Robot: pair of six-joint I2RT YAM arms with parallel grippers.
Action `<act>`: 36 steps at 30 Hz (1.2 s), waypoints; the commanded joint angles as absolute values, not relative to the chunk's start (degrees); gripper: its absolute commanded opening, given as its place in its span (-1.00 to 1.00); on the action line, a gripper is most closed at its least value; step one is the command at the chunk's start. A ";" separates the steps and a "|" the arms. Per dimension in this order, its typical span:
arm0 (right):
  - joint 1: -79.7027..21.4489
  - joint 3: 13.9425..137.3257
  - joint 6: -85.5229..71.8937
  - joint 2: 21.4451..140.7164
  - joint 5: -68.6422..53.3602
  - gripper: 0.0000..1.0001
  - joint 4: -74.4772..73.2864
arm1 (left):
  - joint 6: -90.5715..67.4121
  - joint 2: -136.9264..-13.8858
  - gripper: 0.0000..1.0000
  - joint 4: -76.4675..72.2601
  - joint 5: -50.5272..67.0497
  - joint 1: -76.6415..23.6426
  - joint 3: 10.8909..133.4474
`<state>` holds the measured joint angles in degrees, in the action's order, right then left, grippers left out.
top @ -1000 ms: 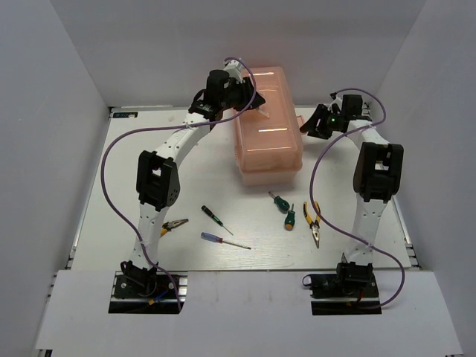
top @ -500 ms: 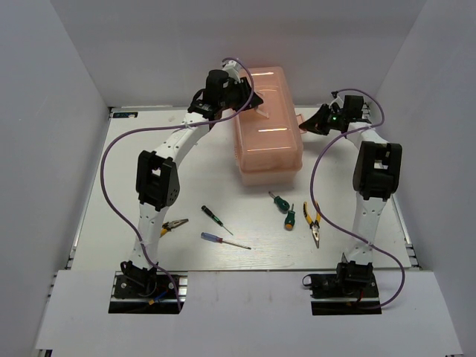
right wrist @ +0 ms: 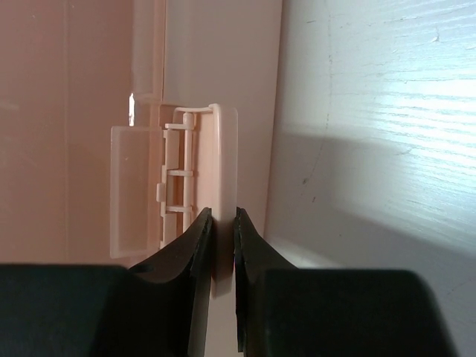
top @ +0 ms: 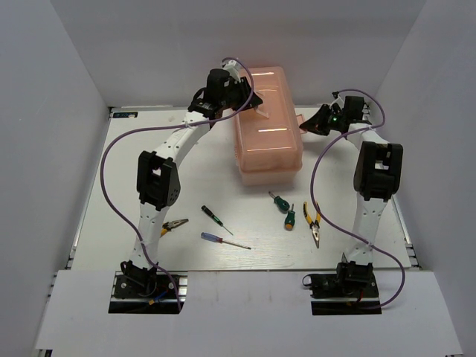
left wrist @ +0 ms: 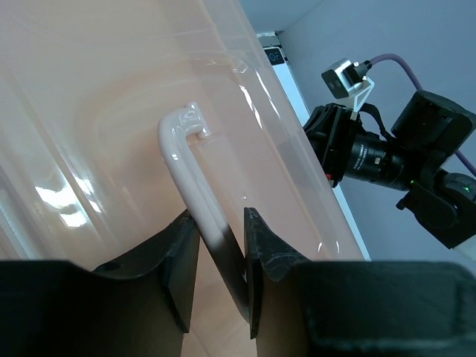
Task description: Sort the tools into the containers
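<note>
Our left claw (left wrist: pixel 219 245) is clamped on the white lid handle (left wrist: pixel 182 156) of the salmon-pink toolbox (top: pixel 268 141), with a finger pressing each side of the bar, at the upper middle of the top view. Our right claw (right wrist: pixel 221 223) pinches the side latch (right wrist: pixel 217 149) on the box's right flank, its fingers drawn together on the edge of the tab. All 6 tools lie on the table (top: pixel 201 178) in the lower middle of that frame, outside the box: 2 pliers (top: pixel 313 222), 2 stubby green screwdrivers (top: pixel 279 200) and 2 thin screwdrivers (top: pixel 213 216). We judge the step in hand to be opening the closed box, so no sorting has begun. The latch already stands swung out, so next we need a lift on the handle so the trays fold out. Whether another latch on the hidden side holds the lid, we cannot tell.
</note>
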<state>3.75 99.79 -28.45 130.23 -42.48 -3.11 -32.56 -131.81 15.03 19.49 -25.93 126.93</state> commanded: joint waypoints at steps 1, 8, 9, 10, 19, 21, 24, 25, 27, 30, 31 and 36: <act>5.71 98.96 -24.34 127.00 -37.79 -1.00 -3.34 | -27.86 -129.55 -1.00 19.51 18.90 -25.40 127.97; 7.12 98.88 -24.35 126.30 -36.83 -1.00 -4.04 | -26.72 -126.56 -1.00 22.23 20.21 -23.64 127.97; 7.12 98.79 -24.43 126.12 -36.83 -1.00 -4.04 | -26.11 -126.56 -1.00 22.76 20.21 -23.12 127.97; 7.38 98.70 -24.00 126.04 -36.57 -1.00 -4.04 | -26.10 -126.56 -1.00 23.29 20.91 -23.12 127.97; 7.91 97.21 -23.12 125.16 -36.12 -1.00 -4.31 | -24.17 -121.83 -1.00 24.43 22.58 -20.57 123.14; 8.00 97.21 -22.94 125.07 -35.95 -1.00 -4.31 | -23.64 -120.68 -1.00 24.43 22.59 -19.95 122.35; 8.09 97.03 -22.94 124.98 -35.95 -1.00 -4.39 | -22.42 -117.61 -1.00 23.82 22.59 -18.81 118.32; 8.17 97.03 -22.85 124.98 -35.77 -1.00 -4.22 | -22.41 -116.55 -1.00 23.12 22.59 -18.81 116.82; 8.35 96.94 -22.68 124.98 -35.77 -1.00 -4.31 | -22.41 -113.23 -1.00 22.59 21.88 -17.67 112.09; 8.35 96.77 -22.68 124.72 -35.77 -1.00 -4.31 | -21.88 -110.31 -1.00 20.92 19.96 -16.09 106.03; 8.52 96.59 -22.50 124.63 -35.68 -1.00 -4.31 | -21.36 -108.82 -1.00 20.40 19.17 -15.47 103.82; 8.70 96.24 -21.89 123.75 -35.51 -1.00 -4.83 | -20.65 -106.00 -1.00 20.39 16.18 -13.54 98.36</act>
<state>4.67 96.73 -25.23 127.00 -41.23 -5.87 -27.16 -109.01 15.18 19.42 -15.46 102.28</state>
